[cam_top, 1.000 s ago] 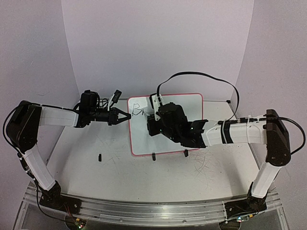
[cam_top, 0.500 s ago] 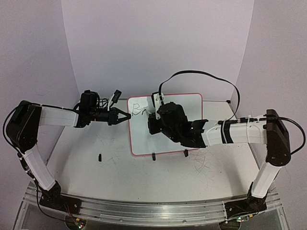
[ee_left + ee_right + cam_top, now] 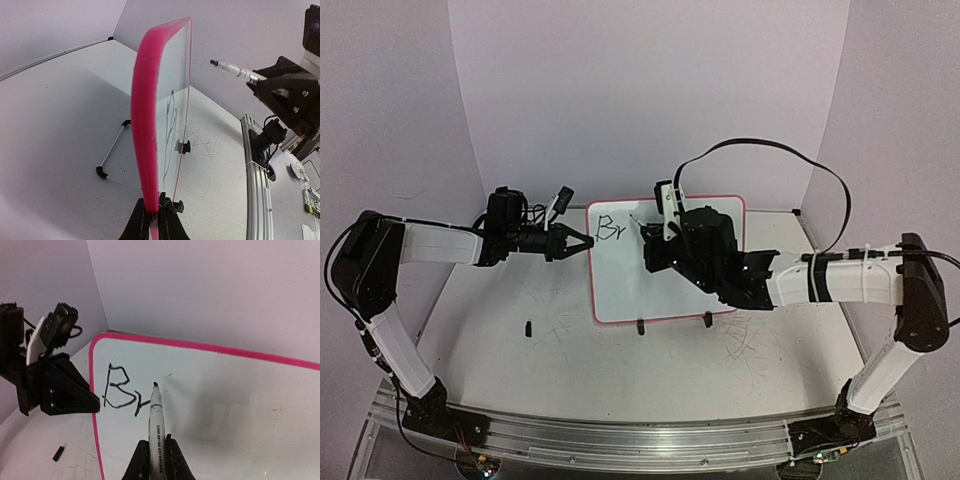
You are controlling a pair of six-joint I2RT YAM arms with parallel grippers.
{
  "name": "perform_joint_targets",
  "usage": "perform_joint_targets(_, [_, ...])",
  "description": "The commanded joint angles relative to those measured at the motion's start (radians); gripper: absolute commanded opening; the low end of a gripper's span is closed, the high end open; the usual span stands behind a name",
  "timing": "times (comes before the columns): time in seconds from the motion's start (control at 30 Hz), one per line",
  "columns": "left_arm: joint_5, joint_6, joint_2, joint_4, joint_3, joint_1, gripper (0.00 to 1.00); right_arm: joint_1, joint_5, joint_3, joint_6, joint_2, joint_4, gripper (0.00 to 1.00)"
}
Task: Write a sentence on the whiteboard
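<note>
From above: shows whiteboard standing upright mid-worktop, left edge pinched in left jaws. Shows only "Br" of sentence, at upper left corner; right jaws in front of board face, just right of those letters.

At left wrist: looks along pink frame, narrow jaws clamped on its left edge; marker points toward the face.

At right wrist: finds jaws closed on marker barrel, tip just beside the "r"; contact impossible to tell.
</note>
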Motion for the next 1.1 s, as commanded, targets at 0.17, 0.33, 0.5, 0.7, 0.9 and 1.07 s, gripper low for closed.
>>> perform_joint_targets(0.17, [-0.024,0.056,-0.057,0.048,-0.003,0.002,0.0,-0.008,-0.029,0.074,-0.023,0.042,0.046,0.0])
perform_joint_targets(0.33, [-0.023,0.058,-0.06,0.048,-0.004,0.003,0.0,-0.009,-0.001,0.08,-0.017,0.054,0.042,0.0])
perform_joint_targets(0.5, [-0.024,0.059,-0.061,0.048,-0.005,0.004,0.0,-0.02,0.026,0.1,0.009,0.076,0.007,0.0])
perform_joint_targets(0.7, [-0.026,0.061,-0.061,0.048,-0.005,0.003,0.0,-0.022,0.061,0.088,0.034,0.067,-0.039,0.0])
perform_joint_targets(0.9, [-0.026,0.061,-0.06,0.048,-0.005,0.004,0.0,-0.021,0.026,0.063,0.017,0.033,-0.021,0.0])
perform_joint_targets(1.07, [-0.027,0.061,-0.061,0.048,-0.006,0.004,0.0,-0.018,-0.036,0.016,0.02,-0.012,0.028,0.0])
